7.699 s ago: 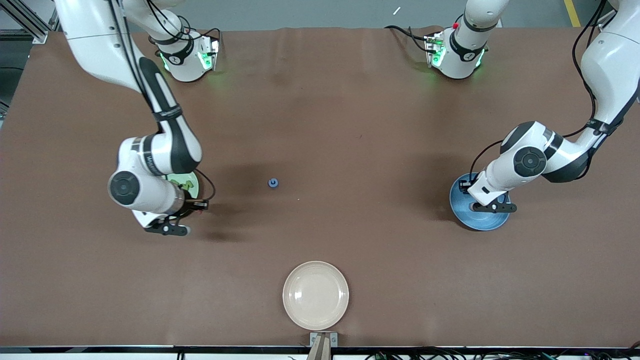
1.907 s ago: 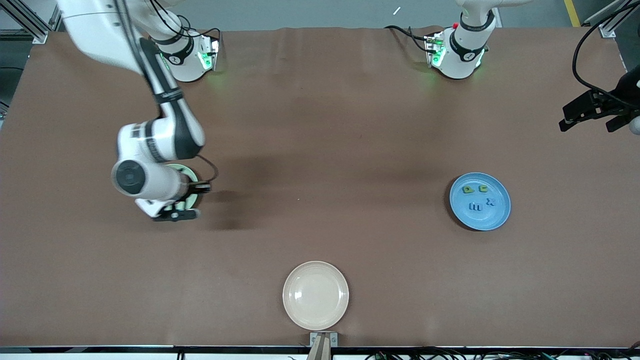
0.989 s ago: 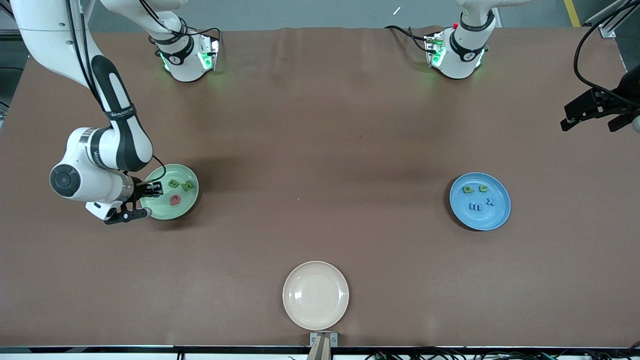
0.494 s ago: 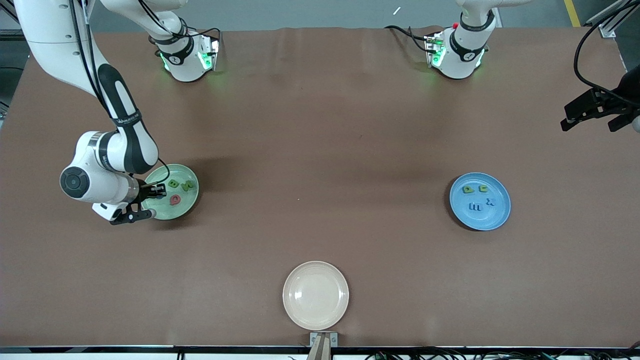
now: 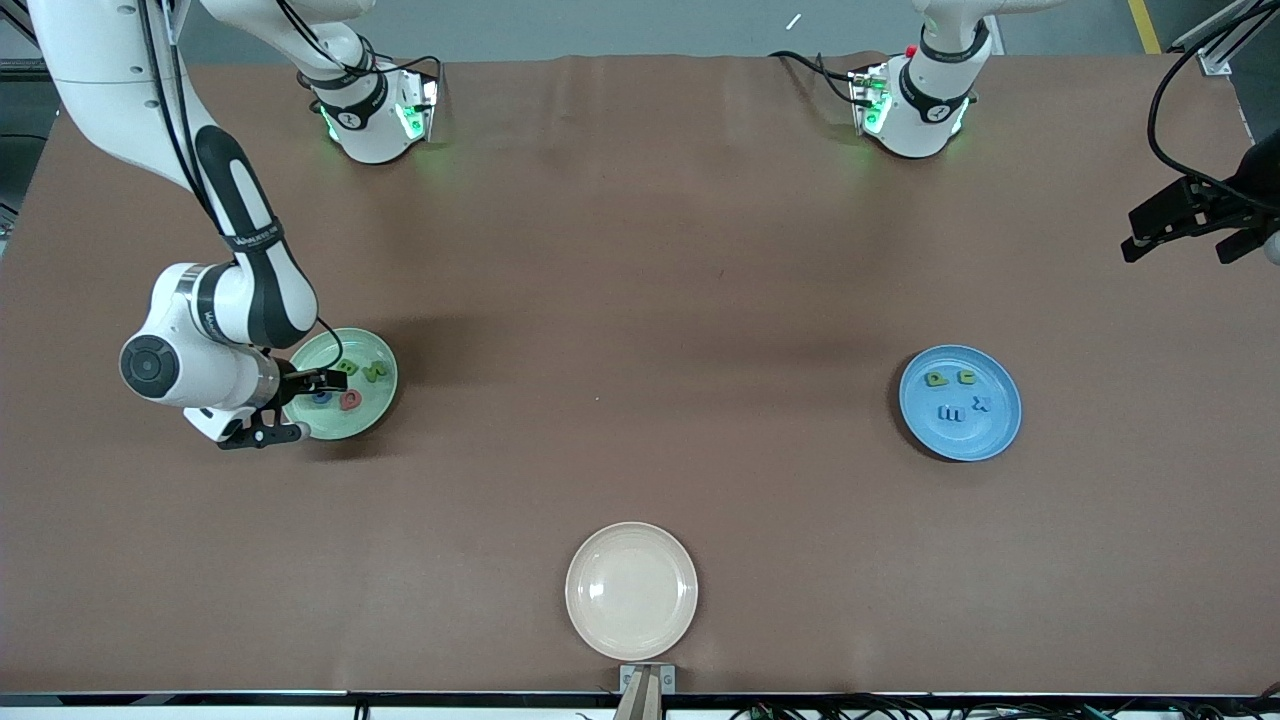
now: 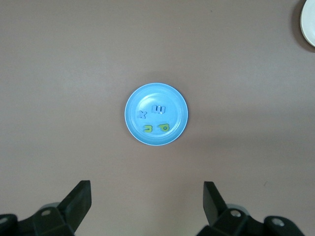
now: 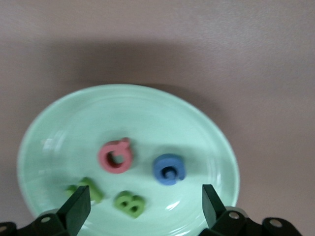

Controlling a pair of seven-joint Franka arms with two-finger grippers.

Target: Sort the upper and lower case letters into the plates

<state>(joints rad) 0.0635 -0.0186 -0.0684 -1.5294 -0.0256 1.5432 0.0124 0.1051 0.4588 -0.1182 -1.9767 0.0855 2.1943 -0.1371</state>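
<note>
Letters: four in the green plate [image 5: 375, 395], four in the blue plate [image 5: 990, 425]; none loose on my worktop [image 5: 640, 280]. Right gripper [image 5: 290, 405] wide over green rim, lower left; left gripper [image 5: 1190, 235] wide, waiting upper right. Looks finished.

blue letter [image 7: 168, 169]: was alone mid-table, now lies in mint green plate [image 5: 385, 400] beside red letter [image 7: 115, 156]
right gripper [image 5: 290, 406]: was clamped on the blue letter, jaws now apart over the plate's rim
left gripper [image 5: 1195, 232]: left blue plate [image 5: 1005, 432], now parked at the table's edge
</note>
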